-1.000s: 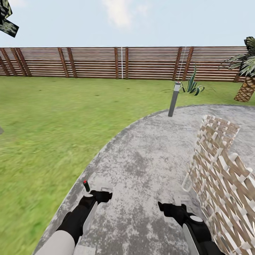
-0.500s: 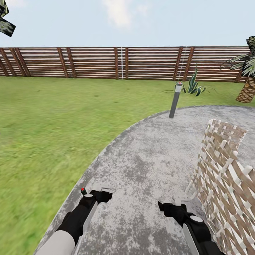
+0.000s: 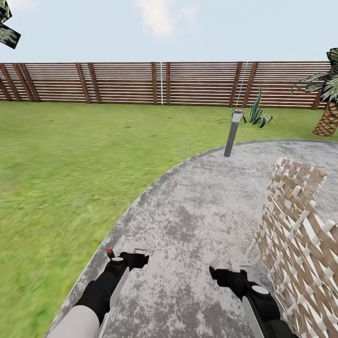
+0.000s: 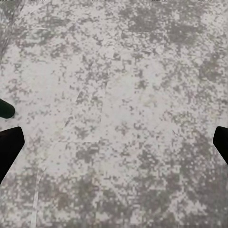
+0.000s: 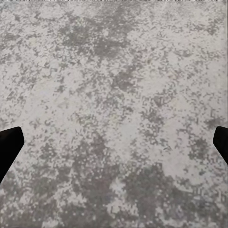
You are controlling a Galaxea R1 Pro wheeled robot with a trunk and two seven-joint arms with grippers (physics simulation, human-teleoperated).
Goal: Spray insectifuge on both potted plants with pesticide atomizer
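Observation:
The pesticide atomizer is on the paving just beside my left gripper; the potted plants are out of view. The garden lies ahead: a green lawn [image 3: 70,155] to the left and grey mottled paving [image 3: 197,206] under me. My left gripper [image 3: 139,256] hangs low over the paving's left part, open and holding nothing. My right gripper [image 3: 238,265] hangs level with it, beside a woven lattice panel, also open and holding nothing. In the left wrist view the gripper [image 4: 114,142] has dark fingertips [image 4: 9,147] at both edges with bare paving between. In the right wrist view the gripper [image 5: 114,142] looks the same.
A grey bollard post [image 3: 232,132] stands at the paving's far edge. A woven lattice panel [image 3: 295,225] rises close on the right. A brown slatted fence [image 3: 164,83] closes the lawn's far side. A spiky plant [image 3: 256,115] and a palm [image 3: 328,112] stand at the far right.
The whole head view moved slightly forward a second ago, so the camera moved; it has since held still. Both arms keep the same pose.

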